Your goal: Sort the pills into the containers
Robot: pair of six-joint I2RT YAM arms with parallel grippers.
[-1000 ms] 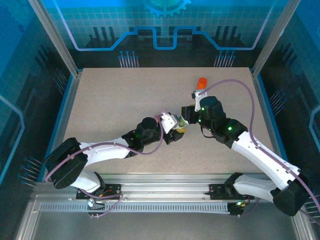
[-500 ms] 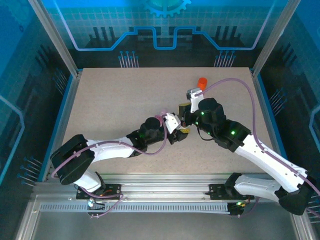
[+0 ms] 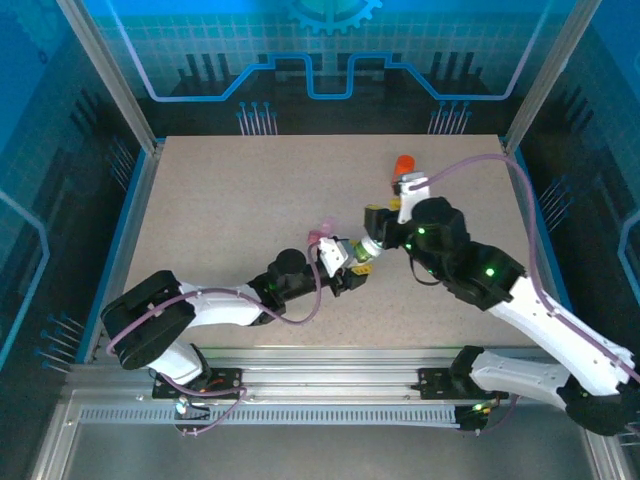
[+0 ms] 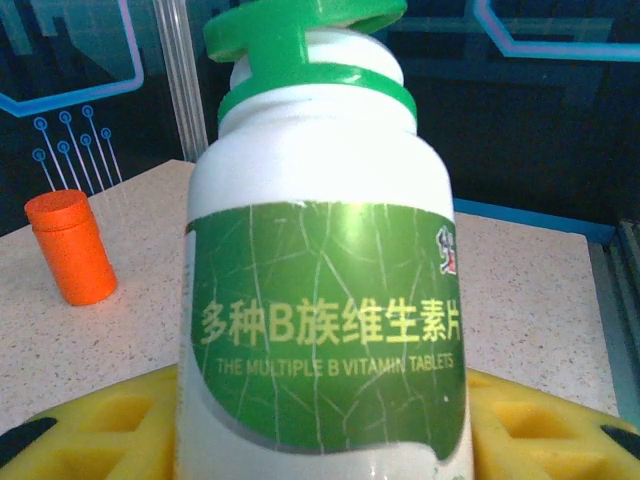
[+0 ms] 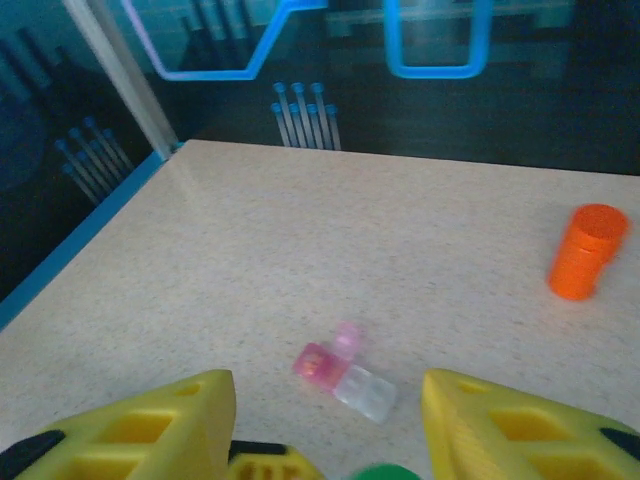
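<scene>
Two arms meet mid-table point(image 3: 220, 200). Left gripper point(image 3: 352, 268) clamps upright white vitamin bottle point(image 4: 320, 300), green flip cap point(image 4: 300, 25) raised. Right gripper point(image 3: 367, 245) near cap, fingers point(image 5: 150, 425) spread wide, holding nothing. Orange bottle point(image 5: 586, 250) stands far right. Pill box point(image 5: 345, 372) lies on table just beyond grippers, pink compartment left, clear right.

**Fig. 1.** Work cell, seen from above. Speckled beige table point(image 3: 250, 190), edged on the left by a blue strip point(image 3: 118, 255). Two slanted aluminium posts point(image 3: 105, 70) point(image 3: 555, 70) flank a dark back panel point(image 3: 320, 85) bearing glowing blue line-work, a gear emblem point(image 3: 335, 12) and clusters of blue-tipped pins point(image 3: 257, 118). A slotted metal rail point(image 3: 320, 412) runs along the near edge.
</scene>
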